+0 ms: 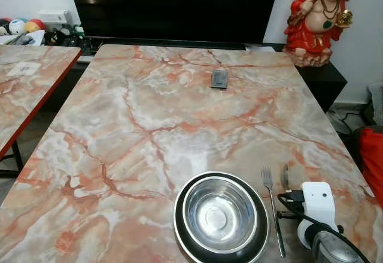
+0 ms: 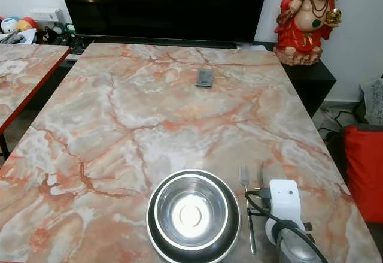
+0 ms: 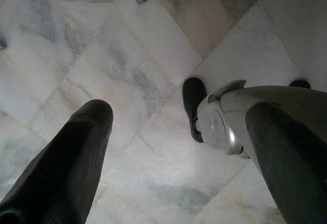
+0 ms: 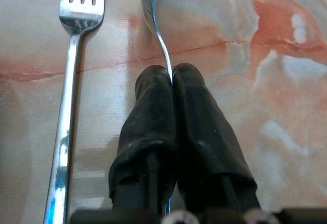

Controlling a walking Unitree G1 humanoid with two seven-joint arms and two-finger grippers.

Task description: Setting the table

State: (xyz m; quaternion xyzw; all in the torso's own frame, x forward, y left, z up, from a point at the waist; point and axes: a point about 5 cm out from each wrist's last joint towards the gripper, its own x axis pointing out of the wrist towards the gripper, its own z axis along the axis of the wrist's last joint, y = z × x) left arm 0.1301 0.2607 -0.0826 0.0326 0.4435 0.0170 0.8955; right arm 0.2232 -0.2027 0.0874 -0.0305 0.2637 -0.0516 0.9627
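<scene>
**Spoon pinched beside the fork**

On the marble table, a steel bowl sits in a plate; right of it the fork, then the right gripper clamped on a spoon. Left gripper hangs spread above the floor

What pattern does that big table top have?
The table has a marble pattern, cream and grey with orange-red veins; the left eye view shows it best.

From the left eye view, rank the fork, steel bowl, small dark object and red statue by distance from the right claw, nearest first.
1. Fork, just to the left of the right claw, which is shut on the spoon.
2. Steel bowl, farther left, on the plate.
3. Small dark object, far across the table.
4. Red statue, beyond the table's far right corner.
</scene>
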